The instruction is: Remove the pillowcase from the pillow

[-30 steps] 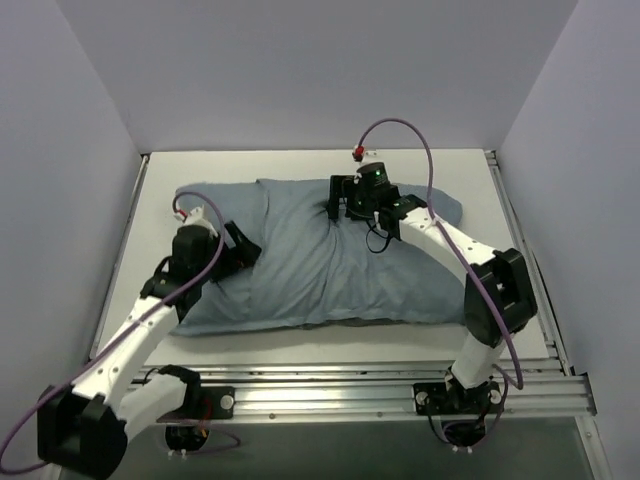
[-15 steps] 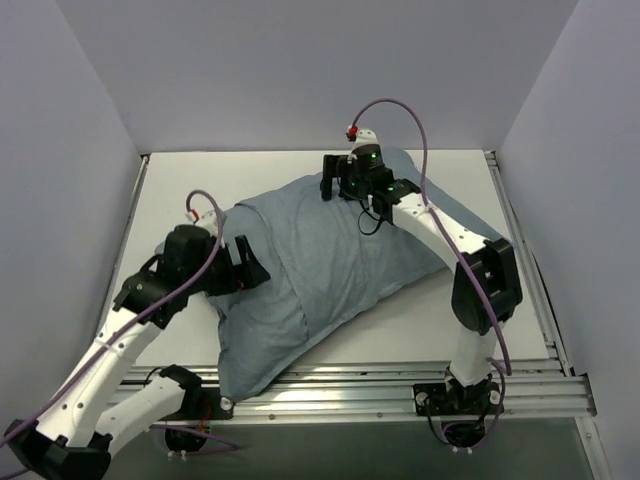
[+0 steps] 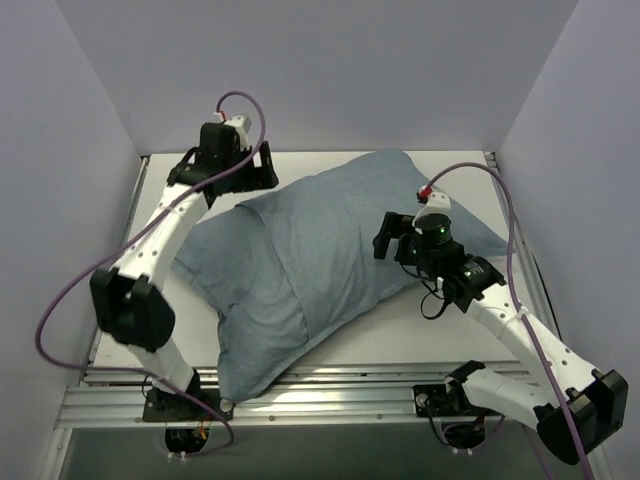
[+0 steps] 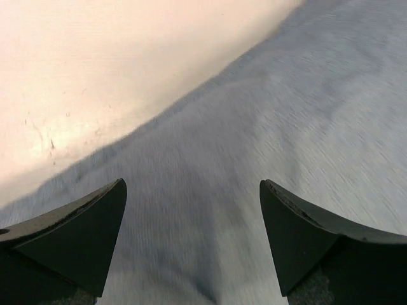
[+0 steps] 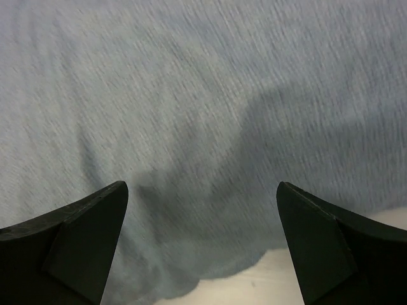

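Pale walls box in a white worktop (image 3: pixel 430 335), where a pillow sits fully hidden inside its blue-grey pillowcase (image 3: pixel 320 250). The bundle lies slantwise, with one near corner drooping over the metal rail (image 3: pixel 350 388) at the front edge. Just beyond, the right jaws, carried in on the right arm (image 3: pixel 500 310), hang spread wide and empty above the bundle's right-hand border. The wrist view shows rumpled cloth (image 5: pixel 191 95) below them and a sliver of bare worktop. Farther back, the left arm (image 3: pixel 165 225) stretches toward the far left corner. The left jaws are likewise apart and grip nothing, poised over the cloth's (image 4: pixel 286 127) far-left margin where it meets the worktop. No white pillow fabric shows in any view, and the case's open end cannot be picked out. By appearances the stripping has not begun. The pillow is wholly sheathed, so finding the opening, pinning the pillow and drawing the case off all lie ahead.
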Tool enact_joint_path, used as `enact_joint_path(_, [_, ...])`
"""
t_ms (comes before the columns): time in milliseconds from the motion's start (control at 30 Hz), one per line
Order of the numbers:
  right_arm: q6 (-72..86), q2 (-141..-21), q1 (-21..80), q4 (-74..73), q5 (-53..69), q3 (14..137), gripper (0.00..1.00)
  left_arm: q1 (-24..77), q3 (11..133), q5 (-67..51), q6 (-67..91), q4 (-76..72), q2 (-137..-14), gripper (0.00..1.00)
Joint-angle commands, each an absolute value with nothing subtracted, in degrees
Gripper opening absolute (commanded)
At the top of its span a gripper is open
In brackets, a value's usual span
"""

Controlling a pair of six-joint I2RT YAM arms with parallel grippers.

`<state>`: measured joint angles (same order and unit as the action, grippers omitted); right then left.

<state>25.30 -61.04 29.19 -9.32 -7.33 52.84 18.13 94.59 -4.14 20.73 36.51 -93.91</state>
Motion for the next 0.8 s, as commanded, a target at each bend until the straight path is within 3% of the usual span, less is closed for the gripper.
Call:
enact_joint_path(0, [31.6,-55.5,28.7,-11.6,-7.8,46.4,0.98,17.2,101.8,-5.9,16.5,34.6,-103.9,0.94])
enact_joint_path(100, [33.9,-54.0,28.6,-9.1,-4.4,42.0,0.97,17.4,102.7,-8.3,17.1,35.6,-108.5,0.94])
enact_joint_path(300, [32.4,-61.0,28.3,-0.5,-1.1,41.0,0.97,19.0,82.7,-11.2,22.3,31.3,-99.3,0.95])
enact_joint_path(500, [27.3,-79.2,27.9,6.8,3.9,51.6,0.96,22.1,61.2,-14.6,29.4,27.7,-83.7,0.96])
enact_joint_path(767, [19.4,-101.8,30.7,6.9,13.0,75.0,0.93,33.6,48.3,-14.4,40.4,27.7,-65.5,0.96])
